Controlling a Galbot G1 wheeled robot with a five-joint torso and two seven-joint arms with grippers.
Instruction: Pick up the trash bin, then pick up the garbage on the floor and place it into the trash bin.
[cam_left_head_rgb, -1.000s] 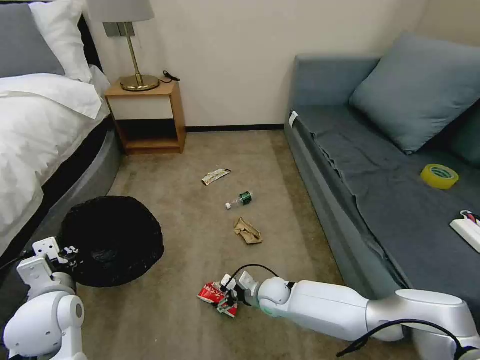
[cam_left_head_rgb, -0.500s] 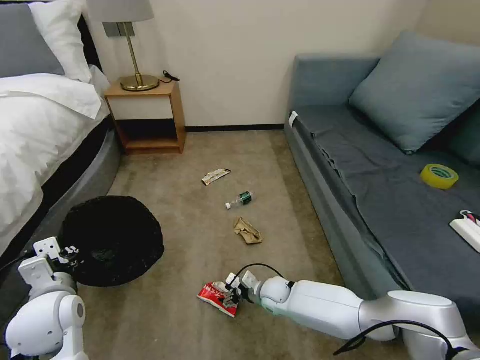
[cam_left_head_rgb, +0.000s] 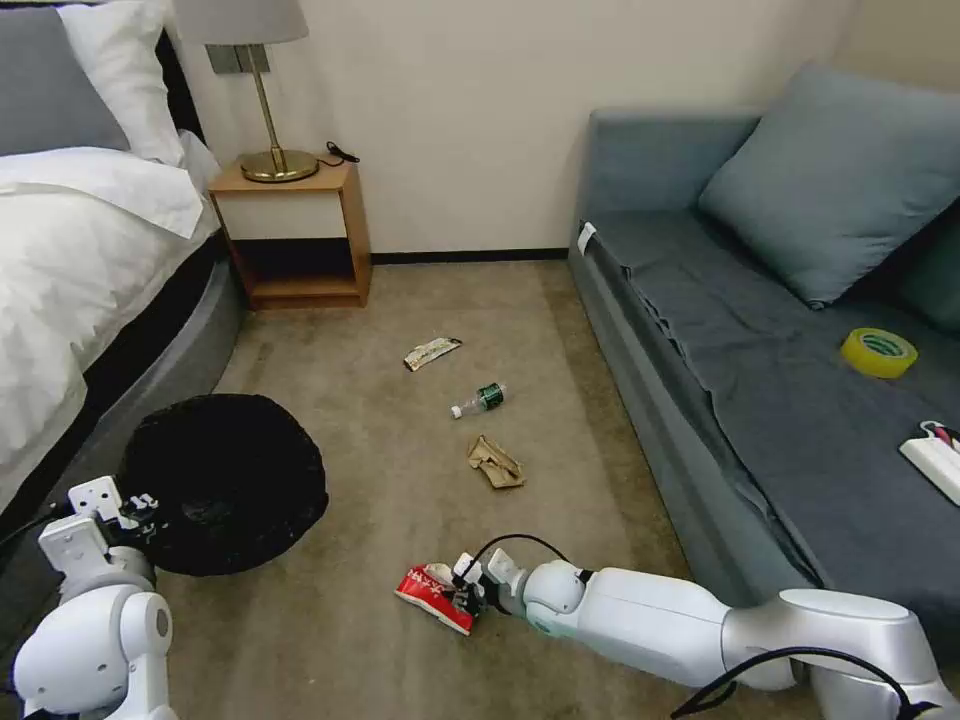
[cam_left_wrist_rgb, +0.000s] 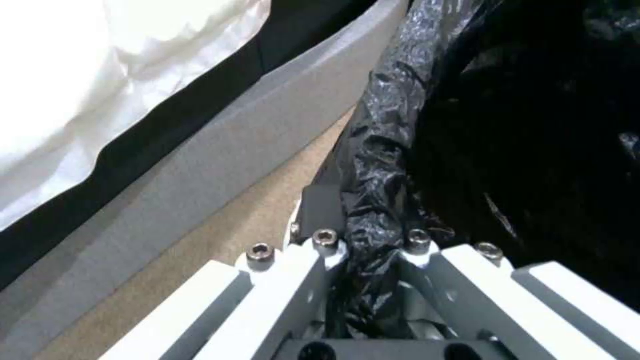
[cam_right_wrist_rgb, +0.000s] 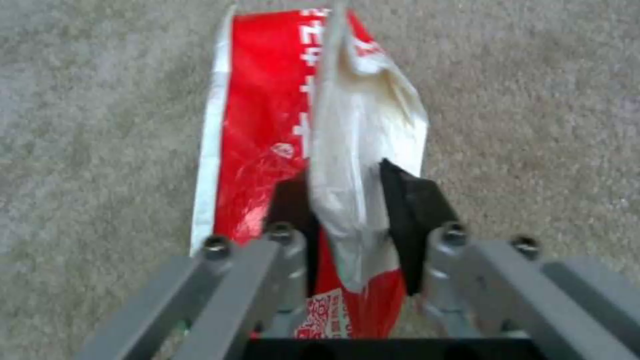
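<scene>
Carpeted floor, lower centre: right gripper (cam_right_wrist_rgb: 347, 220) pinching light, crinkly wrapper (cam_right_wrist_rgb: 267, 125) by its raised fold; left gripper (cam_left_wrist_rgb: 367, 240) clamping bin (cam_left_head_rgb: 225, 480) rim.

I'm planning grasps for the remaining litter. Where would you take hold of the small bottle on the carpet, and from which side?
Grip the bottle across its green-labelled body, coming straight down from above. It lies on its side on the carpet, white cap pointing toward the bed side, so fingers should probably straddle the round body crosswise; closing along its length would likely make it roll or slip.
</scene>
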